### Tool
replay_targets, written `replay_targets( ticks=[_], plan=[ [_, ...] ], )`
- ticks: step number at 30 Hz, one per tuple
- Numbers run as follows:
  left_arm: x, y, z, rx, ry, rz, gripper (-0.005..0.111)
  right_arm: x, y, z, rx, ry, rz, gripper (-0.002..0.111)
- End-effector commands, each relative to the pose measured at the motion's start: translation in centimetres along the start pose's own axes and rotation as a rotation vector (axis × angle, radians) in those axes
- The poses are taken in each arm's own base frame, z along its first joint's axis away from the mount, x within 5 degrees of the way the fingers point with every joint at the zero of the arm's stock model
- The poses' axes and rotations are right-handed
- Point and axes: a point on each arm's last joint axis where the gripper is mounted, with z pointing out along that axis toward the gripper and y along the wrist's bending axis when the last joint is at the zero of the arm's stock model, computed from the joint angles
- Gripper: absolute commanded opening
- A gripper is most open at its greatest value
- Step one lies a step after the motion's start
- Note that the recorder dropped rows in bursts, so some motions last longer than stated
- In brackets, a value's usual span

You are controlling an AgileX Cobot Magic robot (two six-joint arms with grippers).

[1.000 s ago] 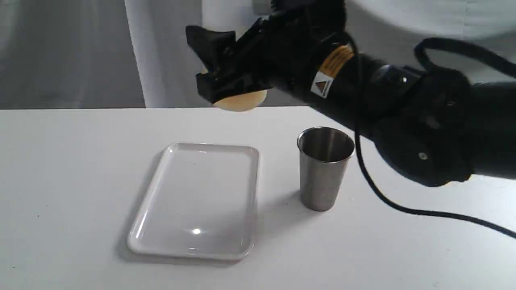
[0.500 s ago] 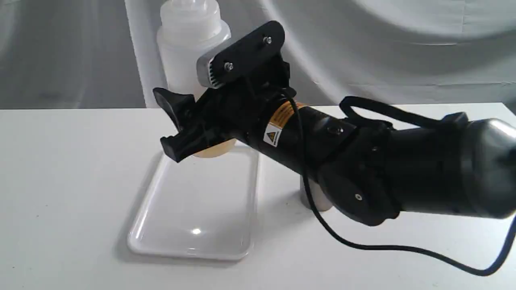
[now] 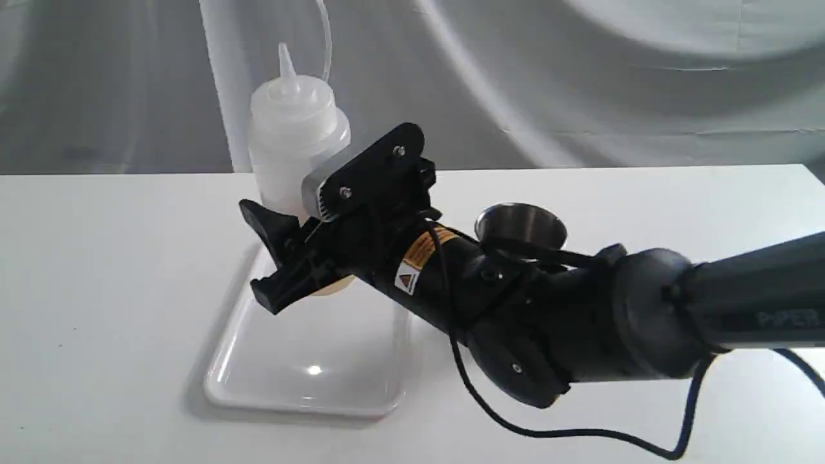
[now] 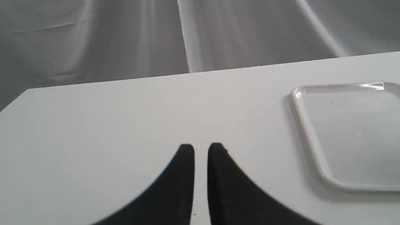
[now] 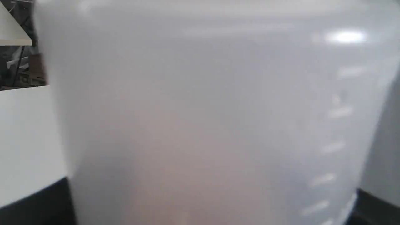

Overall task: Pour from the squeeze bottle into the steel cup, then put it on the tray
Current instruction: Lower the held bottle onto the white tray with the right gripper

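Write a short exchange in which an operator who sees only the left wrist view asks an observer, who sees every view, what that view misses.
Operator: I see only part of the tray. What is the right arm doing?
Observer: The right gripper holds the bottle upright, nozzle up, over the tray's far end.
Operator: Is anything else on the table?
Observer: The cup stands upright to the right of the tray, partly hidden by the right arm.
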Motion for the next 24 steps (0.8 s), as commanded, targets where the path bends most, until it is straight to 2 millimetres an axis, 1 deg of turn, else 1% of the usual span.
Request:
replay_targets(
  ticks=[1,16,21,24],
  plan=[
    [0.1,0.0,0.0,0.006,-0.005,-0.001,0.008,-0.2,0.1,0.9,0.005,-0.066,-0.006,0.043],
    [0.1,0.0,0.0,0.006,-0.005,-0.001,0.008,2.7,0.1,4.6,-0.009,-0.066,-0.042,0.043],
    [0.1,0.0,0.0,0.006,-0.005,-0.001,0.008,4.2,0.2,5.5,-0.001,-0.055,-0.031,0.043],
    [0.1,0.0,0.0,0.006,-0.005,-0.001,0.008,4.4,0.1,5.7,0.006,-0.052,-0.02,0.043]
  ],
)
